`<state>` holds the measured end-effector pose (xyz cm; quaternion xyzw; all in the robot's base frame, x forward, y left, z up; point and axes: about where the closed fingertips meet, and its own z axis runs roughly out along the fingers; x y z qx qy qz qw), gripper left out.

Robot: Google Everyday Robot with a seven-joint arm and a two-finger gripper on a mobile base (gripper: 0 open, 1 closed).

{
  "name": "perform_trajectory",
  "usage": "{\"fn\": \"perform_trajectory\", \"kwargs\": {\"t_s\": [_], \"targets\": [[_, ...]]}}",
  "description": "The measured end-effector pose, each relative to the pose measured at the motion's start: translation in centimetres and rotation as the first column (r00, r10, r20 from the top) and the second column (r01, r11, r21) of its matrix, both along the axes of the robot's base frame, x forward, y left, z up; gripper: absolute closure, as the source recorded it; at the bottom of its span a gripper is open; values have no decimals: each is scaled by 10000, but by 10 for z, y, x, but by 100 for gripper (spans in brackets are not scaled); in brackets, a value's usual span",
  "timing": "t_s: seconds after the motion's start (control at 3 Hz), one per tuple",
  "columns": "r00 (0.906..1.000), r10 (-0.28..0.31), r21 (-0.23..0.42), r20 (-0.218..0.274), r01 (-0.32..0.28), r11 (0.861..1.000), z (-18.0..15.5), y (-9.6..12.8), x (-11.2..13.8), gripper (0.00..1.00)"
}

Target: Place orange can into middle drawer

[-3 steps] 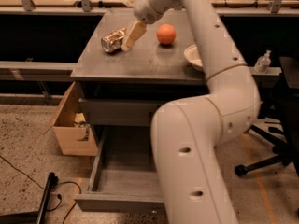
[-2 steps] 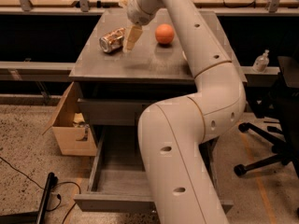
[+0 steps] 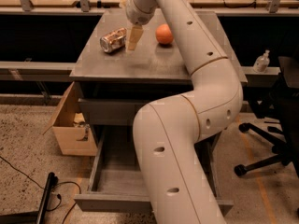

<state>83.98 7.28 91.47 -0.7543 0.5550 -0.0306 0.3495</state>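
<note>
Between orange can [image 3: 113, 40] and round fruit [image 3: 164, 34] hangs the gripper [image 3: 134, 37].

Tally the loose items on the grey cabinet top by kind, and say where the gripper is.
Orange-brown and silver cylindrical drink can, lying on its side: 1
Round orange fruit: 1
Total: 2, counting only the part of the grey cabinet top not hidden by the white arm.
The gripper hangs between the two, close beside the can.
</note>
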Motion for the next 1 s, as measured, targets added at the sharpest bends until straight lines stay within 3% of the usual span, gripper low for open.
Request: {"fn": "perform_trajectory", "kwargs": {"t_s": [0.33,0.67,1.0], "targets": [[9990,143,-822,428,-107,9966,7,-2,1,0],[9968,374,-1146,713,-291,9930,8,0,4,5],[9916,881,-1312,947,-753,9885,3,10,8,22]]}}
